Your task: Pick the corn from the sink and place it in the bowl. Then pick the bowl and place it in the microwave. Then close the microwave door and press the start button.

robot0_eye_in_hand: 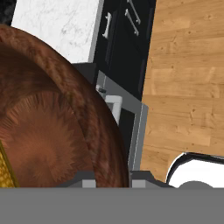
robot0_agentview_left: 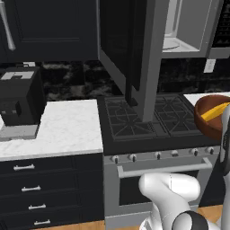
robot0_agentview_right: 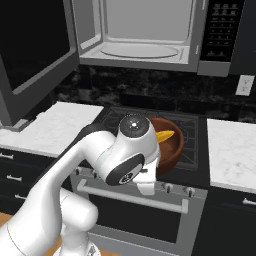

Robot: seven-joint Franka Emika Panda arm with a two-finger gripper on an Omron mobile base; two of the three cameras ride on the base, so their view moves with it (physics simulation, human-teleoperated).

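The reddish-brown bowl [robot0_agentview_left: 207, 120] hangs over the right side of the stove, with the yellow corn [robot0_agentview_left: 214, 112] lying inside it. In the right base view the bowl [robot0_agentview_right: 171, 148] and corn [robot0_agentview_right: 165, 135] sit just behind my white wrist. My gripper [robot0_eye_in_hand: 113, 181] is shut on the bowl [robot0_eye_in_hand: 52, 131], with the rim between its fingertips and the corn [robot0_eye_in_hand: 5, 171] at the left edge. Above the stove, the microwave [robot0_agentview_right: 140, 37] stands open with a bare turntable. The microwave door [robot0_agentview_left: 134, 54] swings out to the left. The sink is out of view.
The black stove top [robot0_agentview_left: 134, 119] with grates lies under the bowl, and the oven handle [robot0_agentview_right: 130, 197] is below it. White counters [robot0_agentview_left: 67, 130] flank the stove. A black appliance [robot0_agentview_left: 20, 96] stands at the far left. The open door hangs low over the left burners.
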